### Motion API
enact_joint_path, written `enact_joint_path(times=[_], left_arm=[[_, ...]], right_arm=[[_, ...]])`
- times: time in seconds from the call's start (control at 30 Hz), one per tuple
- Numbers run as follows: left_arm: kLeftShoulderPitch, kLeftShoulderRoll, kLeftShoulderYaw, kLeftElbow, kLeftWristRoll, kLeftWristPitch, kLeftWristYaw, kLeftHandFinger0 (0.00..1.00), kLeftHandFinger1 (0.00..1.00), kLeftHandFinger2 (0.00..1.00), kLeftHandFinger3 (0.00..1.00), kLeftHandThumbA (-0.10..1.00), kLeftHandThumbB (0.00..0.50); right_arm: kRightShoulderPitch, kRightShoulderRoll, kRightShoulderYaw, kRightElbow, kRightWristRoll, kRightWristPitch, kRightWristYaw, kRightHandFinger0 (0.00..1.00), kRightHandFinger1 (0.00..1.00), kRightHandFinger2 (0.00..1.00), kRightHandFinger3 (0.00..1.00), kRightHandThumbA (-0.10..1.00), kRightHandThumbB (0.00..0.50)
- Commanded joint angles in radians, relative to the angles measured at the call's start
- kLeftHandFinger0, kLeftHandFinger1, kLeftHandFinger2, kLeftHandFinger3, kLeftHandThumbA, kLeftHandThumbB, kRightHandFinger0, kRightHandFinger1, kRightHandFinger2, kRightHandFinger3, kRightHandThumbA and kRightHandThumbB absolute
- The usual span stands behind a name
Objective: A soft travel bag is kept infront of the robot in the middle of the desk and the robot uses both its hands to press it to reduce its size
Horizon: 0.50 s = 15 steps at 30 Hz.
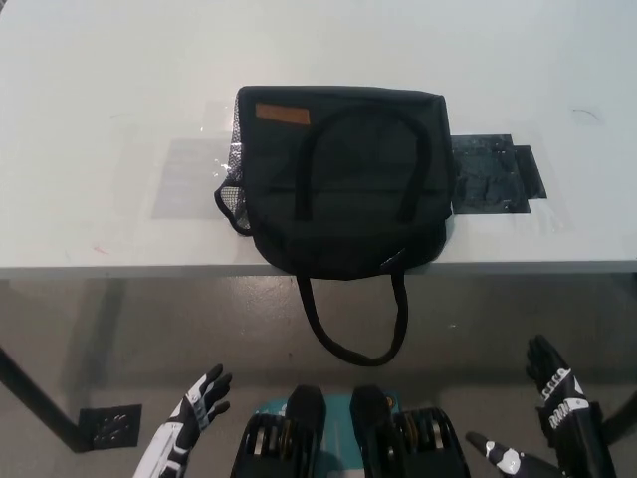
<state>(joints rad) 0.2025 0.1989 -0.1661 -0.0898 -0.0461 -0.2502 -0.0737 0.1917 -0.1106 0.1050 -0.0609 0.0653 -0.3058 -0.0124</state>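
Left hand [199,408]: white with dark fingers, at 7 o'clock below the tabletop edge, fingers spread, grasping nothing
Tabletop [90,119]: pale, smooth, matte; a clear glossy film patch [189,177] lies at 9 o'clock of the bag
Travel bag [343,179]: dark soft fabric, boxy, quilted seams, tan label, mesh side pocket; sits mid-tabletop at the near edge, one strap loop drooping over it
Dark patch [493,176]: shiny, crinkled, touching the bag at 3 o'clock
Right hand [557,403]: black, at 5 o'clock, low, fingers apart, empty
Risk: uneven pressing could slide the overhanging bag off the near edge; rising fingers may snag the hanging strap
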Motion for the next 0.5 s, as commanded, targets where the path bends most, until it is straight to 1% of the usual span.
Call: enact_joint_path(times=[0.0,0.1,0.17,0.23,0.27,0.33,0.37,0.4,0.47], left_arm=[[0.001,-0.005,0.001,-0.020,-0.055,-0.019,-0.053,1.00,1.00,1.00,1.00,1.00,0.251],[0.002,-0.007,0.006,-0.022,-0.050,-0.017,-0.056,1.00,1.00,1.00,1.00,1.00,0.261],[0.005,-0.005,0.007,-0.024,-0.051,-0.019,-0.062,1.00,1.00,1.00,1.00,1.00,0.252],[0.005,-0.010,0.010,-0.016,-0.044,-0.029,-0.061,1.00,1.00,1.00,1.00,1.00,0.255],[0.003,-0.014,0.012,-0.016,-0.043,-0.029,-0.059,1.00,1.00,1.00,1.00,1.00,0.264],[-0.002,-0.017,0.015,-0.018,-0.041,-0.021,-0.057,1.00,1.00,1.00,1.00,1.00,0.268],[-0.001,-0.020,0.017,-0.021,-0.040,-0.019,-0.056,1.00,1.00,1.00,1.00,1.00,0.268],[-0.006,-0.020,0.021,-0.019,-0.042,-0.024,-0.057,1.00,1.00,1.00,1.00,1.00,0.252],[-0.006,-0.022,0.022,-0.018,-0.040,-0.026,-0.056,1.00,1.00,1.00,1.00,1.00,0.251]], right_arm=[[0.000,0.006,-0.015,-0.003,0.043,-0.050,0.036,1.00,1.00,1.00,1.00,1.00,0.212],[0.000,0.008,-0.015,-0.010,0.037,-0.044,0.040,1.00,1.00,1.00,1.00,1.00,0.199],[0.004,0.011,-0.014,-0.011,0.034,-0.047,0.043,1.00,1.00,1.00,1.00,1.00,0.187],[0.005,0.014,-0.015,-0.013,0.054,-0.045,0.051,1.00,1.00,1.00,1.00,1.00,0.191],[0.004,0.013,-0.016,-0.018,0.060,-0.041,0.054,1.00,1.00,1.00,1.00,1.00,0.192],[0.003,0.015,-0.019,-0.030,0.069,-0.031,0.058,1.00,1.00,1.00,1.00,1.00,0.165],[0.005,0.014,-0.020,-0.033,0.070,-0.029,0.061,1.00,1.00,1.00,1.00,1.00,0.162],[0.000,0.013,-0.020,-0.036,0.072,-0.023,0.064,1.00,1.00,1.00,1.00,1.00,0.148],[0.001,0.012,-0.020,-0.037,0.074,-0.022,0.067,1.00,1.00,1.00,1.00,1.00,0.147]])
